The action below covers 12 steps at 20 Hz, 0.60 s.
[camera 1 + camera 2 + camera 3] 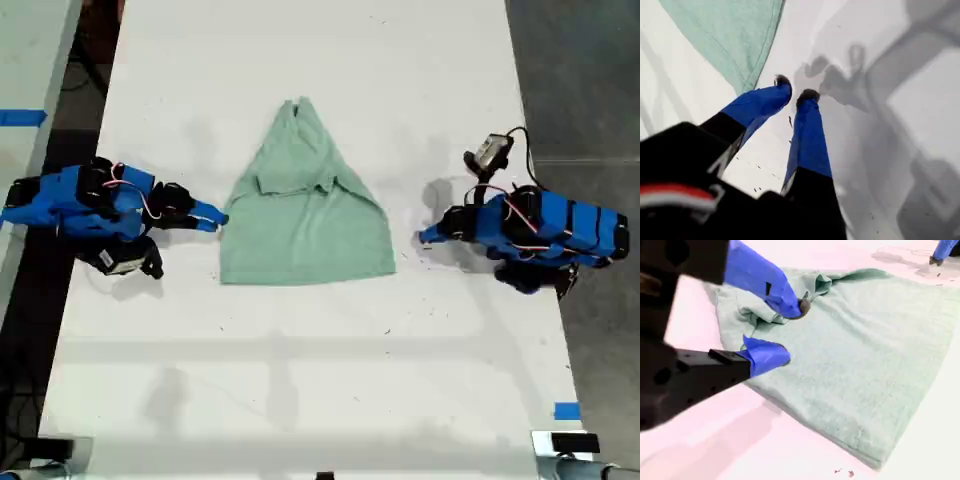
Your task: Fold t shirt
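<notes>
Exterior view: t shirt [305,215] lies between both pincers, untouched.

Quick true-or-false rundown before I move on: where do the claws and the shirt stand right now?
1. My second claw is open at the t shirt's edge. True.
2. My first claw grips the t shirt's corner. False: it holds nothing; its tips sit over bare table beside the corner.
3. The t shirt's narrow end points toward the exterior view's top. True.
4. Both arms stand at the exterior view's left. False: one stands on each side of the t shirt.
</notes>
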Motion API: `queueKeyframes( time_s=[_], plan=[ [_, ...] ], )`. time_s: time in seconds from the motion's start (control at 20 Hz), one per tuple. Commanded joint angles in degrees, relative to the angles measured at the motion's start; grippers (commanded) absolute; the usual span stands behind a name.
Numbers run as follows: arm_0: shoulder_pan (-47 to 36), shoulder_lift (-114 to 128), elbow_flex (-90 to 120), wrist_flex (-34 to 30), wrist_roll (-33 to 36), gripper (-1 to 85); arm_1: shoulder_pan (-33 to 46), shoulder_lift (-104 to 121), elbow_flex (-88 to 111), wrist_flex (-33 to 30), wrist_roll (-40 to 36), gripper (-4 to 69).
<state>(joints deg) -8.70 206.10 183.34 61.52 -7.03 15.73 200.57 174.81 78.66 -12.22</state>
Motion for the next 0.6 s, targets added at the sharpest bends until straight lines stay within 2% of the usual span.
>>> queueKeyframes(
  time_s=[0.0, 0.1, 0.15, 0.25, 0.3, 0.35, 0.4, 0.45, 0.5, 0.55],
  plan=[
    [0.79, 0.35, 0.53, -0.26, 1.67, 11.8, -3.43, 0.44, 2.72, -7.65, 1.67, 1.4],
    [0.79, 0.35, 0.53, -0.26, 1.67, 11.8, -1.05, 0.44, 2.99, -2.99, 7.65, 1.4],
    [0.79, 0.35, 0.53, -0.26, 1.67, 11.8, -1.67, 0.44, 2.55, -1.93, 8.35, 1.4],
    [0.88, 0.35, 0.53, -0.26, 1.67, 11.8, -1.85, 0.44, 1.85, -2.81, 4.04, 2.5],
    [0.88, 0.35, 0.53, -0.26, 1.67, 11.8, -3.60, 0.44, 1.41, -3.43, 3.34, 9.4],
    [0.79, 0.35, 0.53, -0.26, 1.67, 11.8, -8.35, 0.44, 0.26, -4.31, -0.88, 20.1],
    [0.79, 0.35, 0.53, -0.26, 1.67, 11.8, -11.43, 0.44, -1.23, -7.65, -10.20, 16.8],
    [0.88, 0.35, 0.53, -0.26, 1.67, 11.8, -10.72, 0.44, -2.37, -11.95, -12.13, 13.6],
    [0.79, 0.35, 0.53, -0.26, 1.67, 11.8, -8.35, 0.35, -4.13, -16.96, -14.24, 1.2],
    [0.79, 0.35, 0.53, -0.26, 1.67, 11.8, -5.80, -1.32, -7.56, -16.96, -14.15, 0.4]
  ],
)
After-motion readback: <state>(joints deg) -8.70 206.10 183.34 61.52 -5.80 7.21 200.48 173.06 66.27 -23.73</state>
